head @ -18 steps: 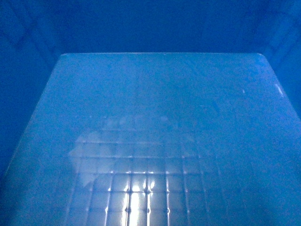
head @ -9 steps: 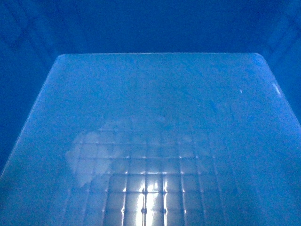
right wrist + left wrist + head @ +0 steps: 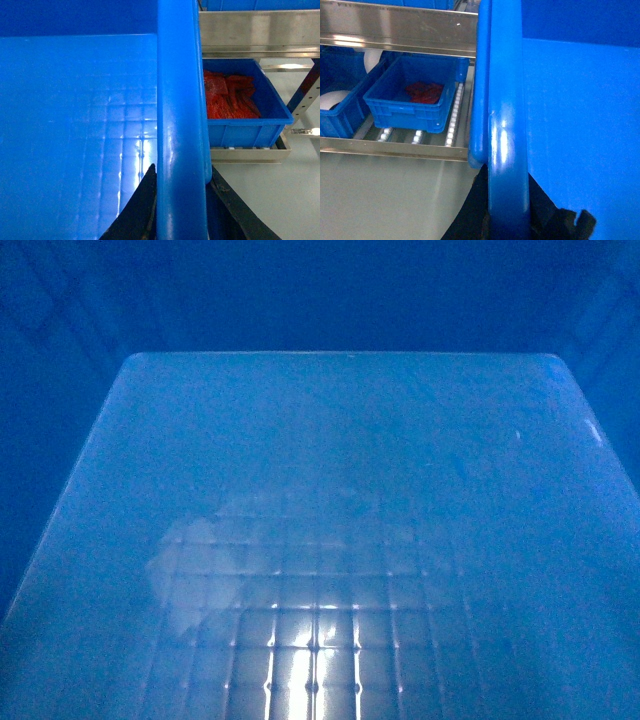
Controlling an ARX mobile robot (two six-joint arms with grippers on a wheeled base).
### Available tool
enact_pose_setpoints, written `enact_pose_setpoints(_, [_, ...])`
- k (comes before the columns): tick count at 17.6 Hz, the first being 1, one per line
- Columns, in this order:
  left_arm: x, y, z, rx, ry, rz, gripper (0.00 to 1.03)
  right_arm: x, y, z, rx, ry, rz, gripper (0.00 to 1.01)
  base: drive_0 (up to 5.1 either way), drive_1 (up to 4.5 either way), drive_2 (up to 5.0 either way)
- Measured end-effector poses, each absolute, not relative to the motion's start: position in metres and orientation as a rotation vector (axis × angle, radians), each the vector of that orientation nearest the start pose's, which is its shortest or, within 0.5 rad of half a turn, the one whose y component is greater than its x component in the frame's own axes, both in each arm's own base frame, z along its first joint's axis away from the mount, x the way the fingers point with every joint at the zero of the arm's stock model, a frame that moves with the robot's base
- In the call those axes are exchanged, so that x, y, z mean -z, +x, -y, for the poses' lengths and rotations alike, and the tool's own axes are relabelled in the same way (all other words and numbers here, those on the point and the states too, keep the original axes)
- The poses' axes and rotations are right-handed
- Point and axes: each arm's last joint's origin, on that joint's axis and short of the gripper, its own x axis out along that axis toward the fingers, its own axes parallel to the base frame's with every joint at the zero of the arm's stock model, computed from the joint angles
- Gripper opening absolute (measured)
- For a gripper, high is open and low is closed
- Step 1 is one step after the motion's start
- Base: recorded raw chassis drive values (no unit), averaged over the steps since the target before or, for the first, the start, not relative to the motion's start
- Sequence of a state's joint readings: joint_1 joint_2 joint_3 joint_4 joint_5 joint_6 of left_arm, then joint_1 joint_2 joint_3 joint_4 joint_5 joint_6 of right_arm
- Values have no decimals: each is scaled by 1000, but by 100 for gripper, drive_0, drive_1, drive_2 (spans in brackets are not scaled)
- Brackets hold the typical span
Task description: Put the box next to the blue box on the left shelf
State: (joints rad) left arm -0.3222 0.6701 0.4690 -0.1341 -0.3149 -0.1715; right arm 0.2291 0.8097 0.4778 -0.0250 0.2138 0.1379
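Across the head view, the box [image 3: 330, 500] fills the frame, its glossy grid-embossed floor seen through its open top, carried in front of the left shelf [image 3: 415, 137]. Judged stiff, bulky, light when empty and slick-walled, it is best held by the thick rim on opposite sides. Next in size, a smaller blue crate [image 3: 415, 97] with red contents sits on the white rollers. Smallest, the left hand [image 3: 507, 220] and right hand [image 3: 180, 210] each straddle a rim, clamped on it
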Motion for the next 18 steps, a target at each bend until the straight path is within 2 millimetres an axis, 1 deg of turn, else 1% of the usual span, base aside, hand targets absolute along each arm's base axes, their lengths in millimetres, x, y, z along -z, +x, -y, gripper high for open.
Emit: enact_pose_setpoints(18, [-246,150,41,-19,-65,-318,8,-238,176,-35,10,58,-348,20,0,0,0])
